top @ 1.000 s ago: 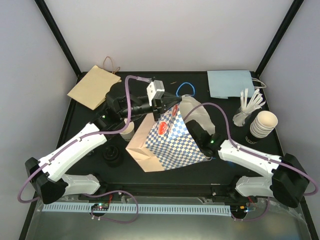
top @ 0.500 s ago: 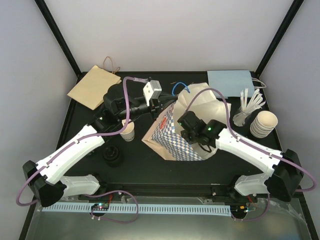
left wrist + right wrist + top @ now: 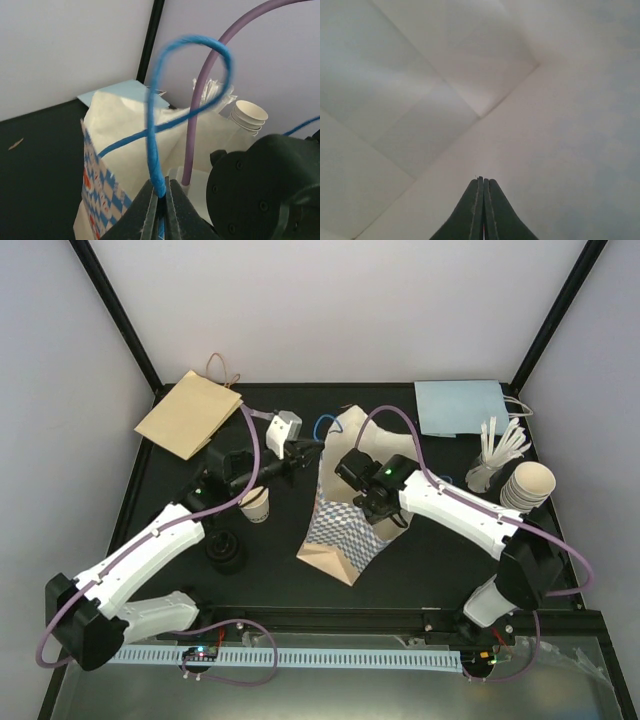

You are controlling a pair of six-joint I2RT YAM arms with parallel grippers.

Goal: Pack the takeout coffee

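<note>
Our left tool (image 3: 160, 199) pinches the blue handle (image 3: 151, 125), holding the checkered bag (image 3: 335, 525) upright — our right tool (image 3: 483, 186), pressed together, pokes inside, likely to spread it; the coffee cup (image 3: 255, 505) stands beside it on the tabletop (image 3: 275, 565).

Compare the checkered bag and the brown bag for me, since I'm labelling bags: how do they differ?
The checkered bag stands up mid-table; the brown bag lies flat at the far-left corner. The checkered bag is blue-and-white printed, the brown bag plain. The left end effector pinches the checkered bag's blue handle; the brown bag is untouched. Both are paper bags with loop handles.
</note>
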